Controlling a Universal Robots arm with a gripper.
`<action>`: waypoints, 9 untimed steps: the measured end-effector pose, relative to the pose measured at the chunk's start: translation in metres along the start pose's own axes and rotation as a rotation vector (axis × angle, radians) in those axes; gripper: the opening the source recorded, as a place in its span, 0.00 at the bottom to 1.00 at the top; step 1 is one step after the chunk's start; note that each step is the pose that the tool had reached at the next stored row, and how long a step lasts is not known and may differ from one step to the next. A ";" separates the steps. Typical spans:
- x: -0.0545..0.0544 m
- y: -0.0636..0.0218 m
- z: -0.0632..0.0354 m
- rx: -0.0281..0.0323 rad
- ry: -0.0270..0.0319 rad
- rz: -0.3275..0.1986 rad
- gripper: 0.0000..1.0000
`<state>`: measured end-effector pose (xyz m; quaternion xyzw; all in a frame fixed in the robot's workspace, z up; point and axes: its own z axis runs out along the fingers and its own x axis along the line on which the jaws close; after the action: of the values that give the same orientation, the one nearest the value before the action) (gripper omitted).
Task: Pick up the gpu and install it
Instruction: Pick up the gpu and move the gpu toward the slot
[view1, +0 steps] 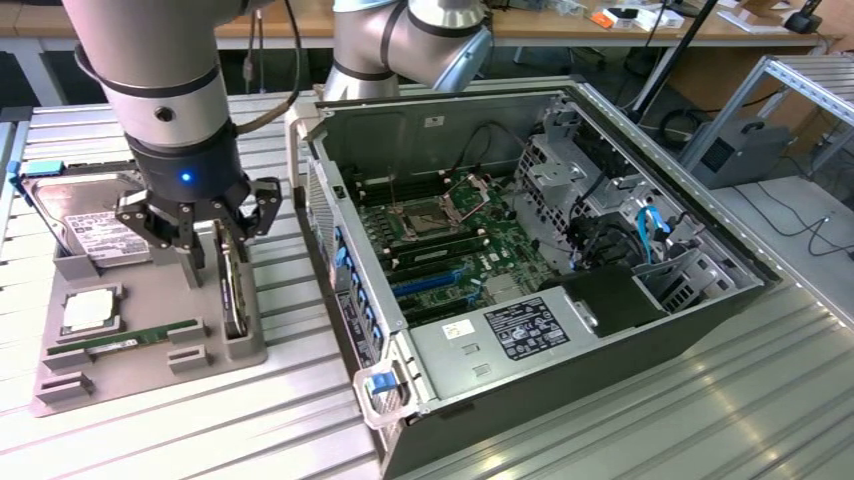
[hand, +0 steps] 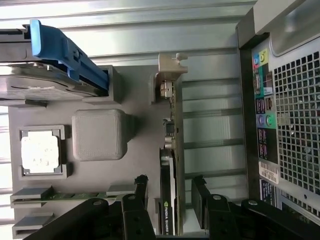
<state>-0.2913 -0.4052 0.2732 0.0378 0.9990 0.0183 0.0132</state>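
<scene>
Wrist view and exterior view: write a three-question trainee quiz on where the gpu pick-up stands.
1. True or false: the gpu is already seated inside the computer case.
2. Multiple choice: the gripper is A) shut on the gpu; B) open, one finger on each side of the gpu; C) open inside the computer case.
3. Fill in: the gpu stands on edge in the gray ____ beside the computer case.
Key: 1 false; 2 B; 3 holder.
</scene>
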 end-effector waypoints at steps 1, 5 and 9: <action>0.000 -0.0001 0.0029 0.0003 0.0000 0.000 0.48; 0.000 -0.0004 0.0121 0.0009 0.0000 0.000 0.48; 0.001 -0.0008 0.0222 0.0010 -0.0001 0.000 0.48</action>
<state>-0.2913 -0.4052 0.2509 0.0378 0.9990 0.0178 0.0132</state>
